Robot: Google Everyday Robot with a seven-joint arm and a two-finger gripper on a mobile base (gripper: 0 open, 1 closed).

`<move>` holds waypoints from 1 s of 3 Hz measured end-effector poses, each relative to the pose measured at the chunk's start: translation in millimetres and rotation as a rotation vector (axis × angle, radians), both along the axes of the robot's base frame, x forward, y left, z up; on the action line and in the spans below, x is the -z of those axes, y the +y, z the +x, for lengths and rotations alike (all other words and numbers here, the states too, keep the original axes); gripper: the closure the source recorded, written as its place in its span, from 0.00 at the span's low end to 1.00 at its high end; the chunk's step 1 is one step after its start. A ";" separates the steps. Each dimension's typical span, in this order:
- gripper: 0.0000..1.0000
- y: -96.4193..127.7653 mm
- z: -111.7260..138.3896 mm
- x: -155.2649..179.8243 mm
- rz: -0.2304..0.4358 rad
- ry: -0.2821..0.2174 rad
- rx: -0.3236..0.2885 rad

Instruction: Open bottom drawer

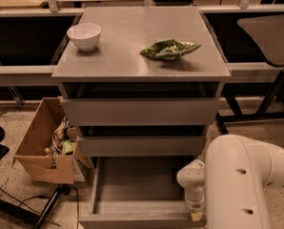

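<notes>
Grey bottom drawer [132, 187] open toward camera, long axis crosswise, claw [196, 215] front-right

Claw [196, 215] half-hidden at bottom drawer [135, 182] front

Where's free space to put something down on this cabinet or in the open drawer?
The cabinet top is bare between the white bowl and the green packet, and along its front edge. The bottom drawer has a bare tray; the tool sits at its front right corner. The cardboard box beside the cabinet is crowded.
</notes>
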State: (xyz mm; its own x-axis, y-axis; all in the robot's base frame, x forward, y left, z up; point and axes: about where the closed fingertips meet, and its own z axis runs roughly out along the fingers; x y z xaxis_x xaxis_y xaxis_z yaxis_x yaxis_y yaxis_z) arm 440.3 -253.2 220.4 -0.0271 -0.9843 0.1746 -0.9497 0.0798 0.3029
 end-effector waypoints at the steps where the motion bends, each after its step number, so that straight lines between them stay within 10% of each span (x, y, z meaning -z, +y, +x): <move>1: 1.00 0.0 0.0 0.0 0.000 0.000 0.000; 3: 0.82 3.4 -15.0 -11.8 -0.016 0.005 -0.020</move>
